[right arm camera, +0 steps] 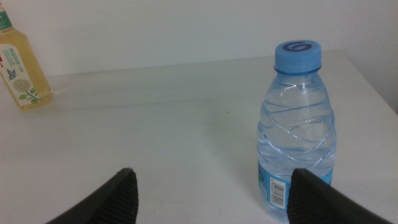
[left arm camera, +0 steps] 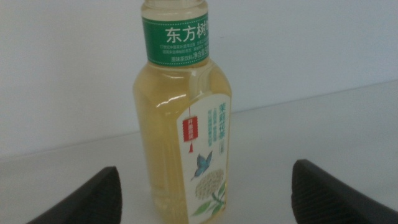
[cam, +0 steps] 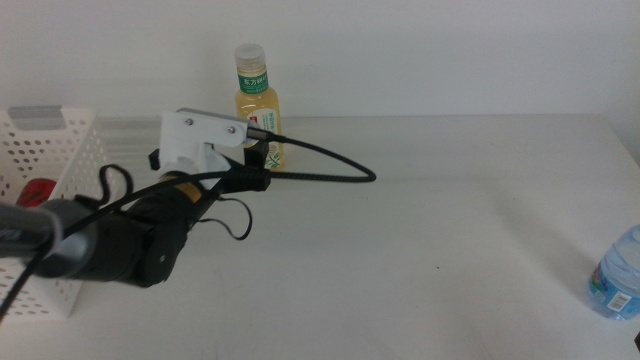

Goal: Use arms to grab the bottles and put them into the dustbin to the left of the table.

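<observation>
Nearest, at about four o'clock on the table, the water bottle is seen upright by the edge. In the right wrist view it stands just ahead of the right gripper, nearer the one jaw than the middle of the gap. The jaws are partly open and nothing is held; this arm seems to be kept lined up for its own pick later.

At nine o'clock the dustbin is placed at the table's left edge, so that a short swing from the left arm reaches it. Something red, probably the can, is glimpsed inside it through the open top.

Farther in, the left gripper is stretched toward twelve o'clock, its white housing hiding the jaws in the middle view. In the left wrist view the jaws are spread, and the yellow tea bottle is framed upright between them, untouched. The opening appears to be kept wide so that the bottle's body can be straddled before closing.

Farthest, the tea bottle stands against the back wall.
</observation>
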{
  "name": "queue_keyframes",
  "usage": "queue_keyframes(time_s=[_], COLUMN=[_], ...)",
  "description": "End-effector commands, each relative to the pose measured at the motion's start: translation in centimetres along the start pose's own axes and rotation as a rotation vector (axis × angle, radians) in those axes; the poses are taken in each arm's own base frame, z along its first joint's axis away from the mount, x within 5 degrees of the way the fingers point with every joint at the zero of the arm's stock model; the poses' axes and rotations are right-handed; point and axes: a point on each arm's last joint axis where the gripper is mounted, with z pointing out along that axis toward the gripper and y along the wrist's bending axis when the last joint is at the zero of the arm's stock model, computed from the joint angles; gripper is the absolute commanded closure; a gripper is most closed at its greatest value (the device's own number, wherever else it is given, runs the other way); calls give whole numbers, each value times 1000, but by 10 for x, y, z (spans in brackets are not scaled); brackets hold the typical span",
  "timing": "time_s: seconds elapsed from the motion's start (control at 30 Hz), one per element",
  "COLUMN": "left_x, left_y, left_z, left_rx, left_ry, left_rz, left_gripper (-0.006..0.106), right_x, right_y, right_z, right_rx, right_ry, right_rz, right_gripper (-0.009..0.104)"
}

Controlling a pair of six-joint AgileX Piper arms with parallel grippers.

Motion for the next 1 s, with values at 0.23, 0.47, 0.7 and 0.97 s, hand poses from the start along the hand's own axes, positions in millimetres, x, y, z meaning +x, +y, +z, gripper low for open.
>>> queue_keyframes(time_s=[0.23, 0.47, 0.7, 0.97], left_x=[-19, -17, -13, -12], left_y=[4, 5, 4, 10], left_z=[38, 62, 82, 99], left_rx=[-10, -5, -7, -24], left_ry=[-101, -77, -96, -117], left_rz=[-46, -8, -13, -27], left_gripper=[10, 10, 10, 10], right_x=[-11, -11, -11, -11], right_y=[1, 1, 1, 1], right_z=[-3, -3, -3, -3], right_rx=[-8, -8, -8, -8], right_ry=[-112, -112, -112, -112], right_rz=[-18, -18, -18, -18], right_gripper=[32, 32, 32, 32])
